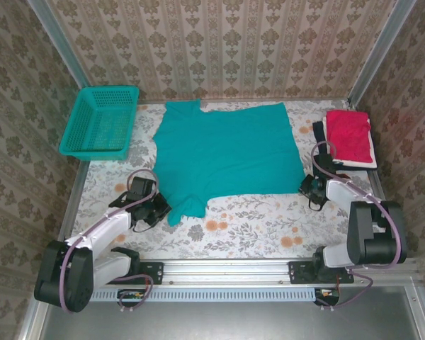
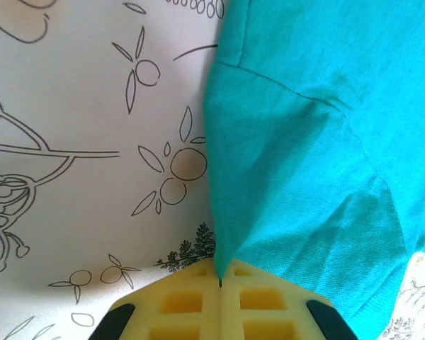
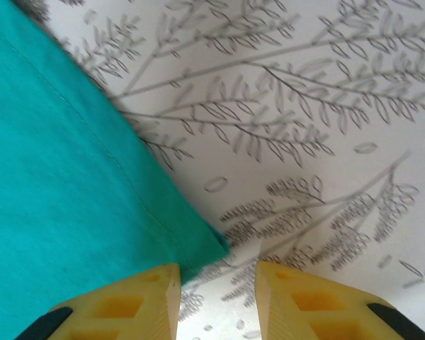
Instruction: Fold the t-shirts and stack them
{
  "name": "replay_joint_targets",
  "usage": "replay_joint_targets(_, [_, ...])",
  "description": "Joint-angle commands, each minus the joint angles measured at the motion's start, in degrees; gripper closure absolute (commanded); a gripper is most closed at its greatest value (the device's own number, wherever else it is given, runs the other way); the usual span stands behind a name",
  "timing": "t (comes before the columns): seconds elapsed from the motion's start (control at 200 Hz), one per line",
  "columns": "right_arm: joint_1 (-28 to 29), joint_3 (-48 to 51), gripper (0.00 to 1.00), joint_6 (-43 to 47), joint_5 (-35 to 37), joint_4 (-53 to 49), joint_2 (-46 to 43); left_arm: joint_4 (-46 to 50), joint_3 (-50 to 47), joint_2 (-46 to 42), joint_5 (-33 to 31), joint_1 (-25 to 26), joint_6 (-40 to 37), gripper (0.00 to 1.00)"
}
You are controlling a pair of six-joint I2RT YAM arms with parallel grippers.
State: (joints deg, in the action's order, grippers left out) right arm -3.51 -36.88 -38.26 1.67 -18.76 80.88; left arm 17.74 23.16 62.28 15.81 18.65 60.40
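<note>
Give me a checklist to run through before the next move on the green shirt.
1. Left tool shut on the teal t-shirt at its sleeve: ok.
2. Right tool gripping the hem corner: not ok, jaws apart, corner just ahead of the gap.
3. Shirt body spread flat: ok.
4. Red t-shirt apart from the teal one: ok.
5. Basket off the cloth: ok.

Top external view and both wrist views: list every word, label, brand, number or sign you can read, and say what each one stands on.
None: no readable text in any view.
The teal t-shirt shows plain cloth, with no print visible.
The folded red t-shirt and the teal mesh basket bear no label or brand.
The tablecloth has only flower and leaf drawings, no writing.
</note>
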Motion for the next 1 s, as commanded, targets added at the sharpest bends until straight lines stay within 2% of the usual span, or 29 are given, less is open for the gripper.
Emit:
replay_joint_targets(0.0, [-0.3, -1.8, 0.67, 1.4, -1.0, 1.7, 1.6, 0.4, 0.9, -0.1, 0.3, -0.6, -0.9, 1.00])
replay_joint_targets(0.2, [-0.4, -1.9, 0.77, 1.7, -0.3, 2.8, 5.2, -0.3, 1.0, 0.4, 0.5, -0.6, -0.9, 1.00])
replay_joint_targets(0.255, [-0.6, -1.9, 0.85, 1.9, -0.2, 2.8, 6.0, -0.1, 1.0, 0.3, 0.5, -0.7, -1.0, 1.00])
replay_joint_targets(0.325, [-0.9, -1.8, 1.00, 2.0, -0.4, 2.6, 6.3, 0.0, 1.1, 0.0, 0.5, -0.7, -1.1, 1.00])
replay_joint_targets(0.505, [-0.9, 0.1, 1.00, 2.1, 0.3, -0.6, -0.7, 4.4, 1.6, -6.0, -1.7, -0.8, -1.3, 1.00])
replay_joint_targets(0.745, [-0.8, 4.6, 1.00, 0.0, -2.3, -11.2, -20.3, 16.6, 4.1, -16.3, -2.5, -0.5, -1.1, 1.00])
replay_joint_targets(0.885, [-0.7, 4.6, 1.00, -0.7, -2.5, -19.6, -32.3, 22.0, 7.7, -19.7, -3.1, 0.7, -0.3, 1.00])
replay_joint_targets(0.995, [-0.7, 3.2, 1.00, -0.5, -3.2, -22.2, -36.6, 22.8, 11.9, -18.7, -3.1, 0.7, -1.5, 1.00])
